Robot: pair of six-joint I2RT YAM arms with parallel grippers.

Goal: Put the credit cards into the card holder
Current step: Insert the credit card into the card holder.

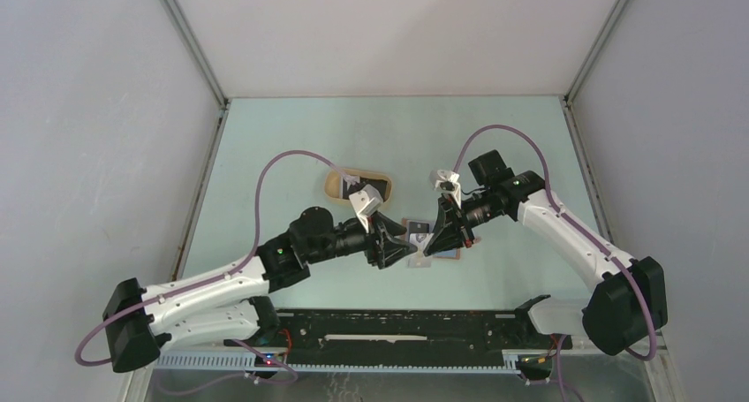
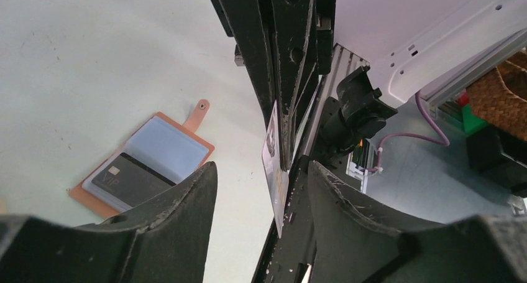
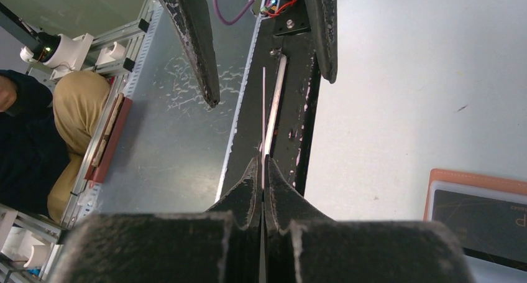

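The card holder [image 2: 144, 163] lies open on the table, reddish-brown with light blue pockets and a black credit card [image 2: 127, 180] in one pocket. It also shows in the top view [image 1: 449, 254] and at the right edge of the right wrist view [image 3: 478, 211]. My right gripper [image 3: 264, 162] is shut on a whitish credit card [image 2: 273, 165], held edge-on [image 3: 263, 102] above the table beside the holder. My left gripper [image 2: 261, 171] is open, its fingers [image 3: 192, 40] either side of the card's free end, not touching it. Both grippers meet at mid-table [image 1: 413, 241].
An oval beige tray [image 1: 334, 183] with dark cards in it sits just behind the left gripper. The black rail [image 1: 397, 327] at the table's near edge runs below both grippers. White walls enclose the table.
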